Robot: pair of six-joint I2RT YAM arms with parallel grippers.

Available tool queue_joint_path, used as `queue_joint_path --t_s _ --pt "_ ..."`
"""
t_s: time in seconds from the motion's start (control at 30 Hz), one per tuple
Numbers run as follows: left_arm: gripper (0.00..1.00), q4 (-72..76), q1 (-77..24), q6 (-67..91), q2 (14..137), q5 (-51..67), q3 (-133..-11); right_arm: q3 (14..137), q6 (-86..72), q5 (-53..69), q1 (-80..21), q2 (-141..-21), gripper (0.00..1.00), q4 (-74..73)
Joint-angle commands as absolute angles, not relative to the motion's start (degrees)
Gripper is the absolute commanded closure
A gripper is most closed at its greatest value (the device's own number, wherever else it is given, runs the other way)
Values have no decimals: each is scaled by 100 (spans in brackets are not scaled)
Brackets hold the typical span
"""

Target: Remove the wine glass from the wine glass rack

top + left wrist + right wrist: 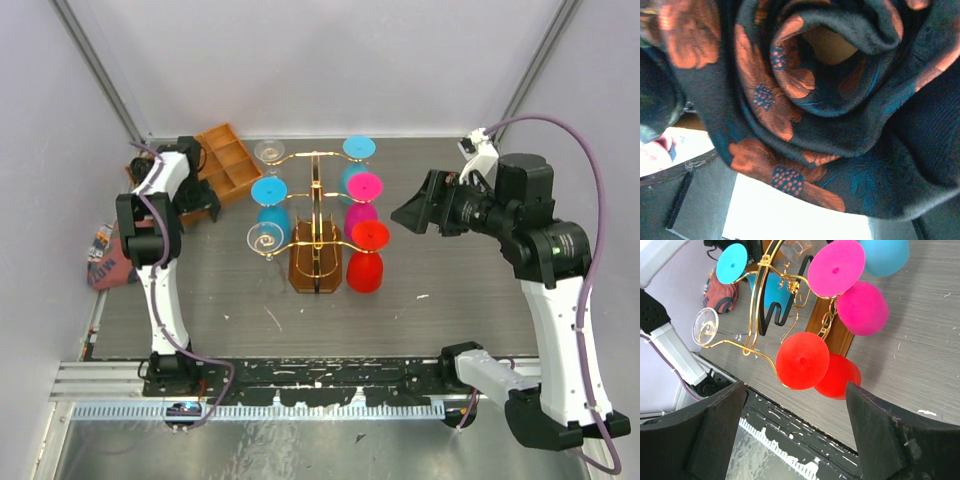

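Rack: the wine glass rack (316, 262) stands upright in the middle of the grey table (450, 300), gold wire arms curling out to both sides over its amber-brown base.
Glasses on the left arms: a clear wine glass (268, 150) at the far end, a cyan wine glass (269, 192) in the middle and a second clear glass (264, 240) nearest the robot, all hanging bowl down.
Glasses on the right arms: another cyan glass (359, 149) at the far end, a magenta wine glass (836, 267) in the middle and a red wine glass (802, 361) at the near end, each foot caught on the wire.
Right gripper: the right gripper (795, 390) hangs to the right of the rack, apart from it, with its jaws spread wide and nothing between them; its camera looks straight at the red and magenta glasses.
Left gripper: the left gripper (197, 203) sits low at the far left, just beside the orange-brown compartmented tray (228, 160), jaws wide apart; no grip can be made out.
Left wrist view: a dark cloth with orange flowers (805, 100) fills it, hiding the fingers.
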State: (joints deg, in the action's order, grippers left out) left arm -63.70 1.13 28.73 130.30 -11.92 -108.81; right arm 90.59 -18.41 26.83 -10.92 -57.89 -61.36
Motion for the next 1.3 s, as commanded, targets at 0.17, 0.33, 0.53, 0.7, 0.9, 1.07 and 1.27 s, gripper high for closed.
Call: queue_joint_path --t_s 0.17,0.33,0.53,0.7,0.9,1.07,1.27 --pt "2 -5698 307 3382 11557 -652 -10580 9356 -1809 2633 -1116 -6391 18 -5601" --pt "2 -5521 -19 3668 10275 137 -9130 9887 -1414 2159 -1115 -7365 32 -5506" --pt "2 -4931 -242 3880 8203 330 -7340 10464 -1623 2229 -897 -8519 47 -4992" --pt "2 -5668 -250 3554 7373 247 -7246 10676 -1854 2623 -593 -9205 48 -4437" --pt "2 -6004 -253 3235 6625 75 -7222 11362 -1862 2928 -563 -10167 45 -4573" --pt "2 -6119 -252 3113 6399 158 -7193 11403 -2130 3341 -571 -10546 45 -4140" --pt "2 -6205 -255 2963 6523 268 -7126 11429 -2258 3628 -571 -10798 45 -3905"
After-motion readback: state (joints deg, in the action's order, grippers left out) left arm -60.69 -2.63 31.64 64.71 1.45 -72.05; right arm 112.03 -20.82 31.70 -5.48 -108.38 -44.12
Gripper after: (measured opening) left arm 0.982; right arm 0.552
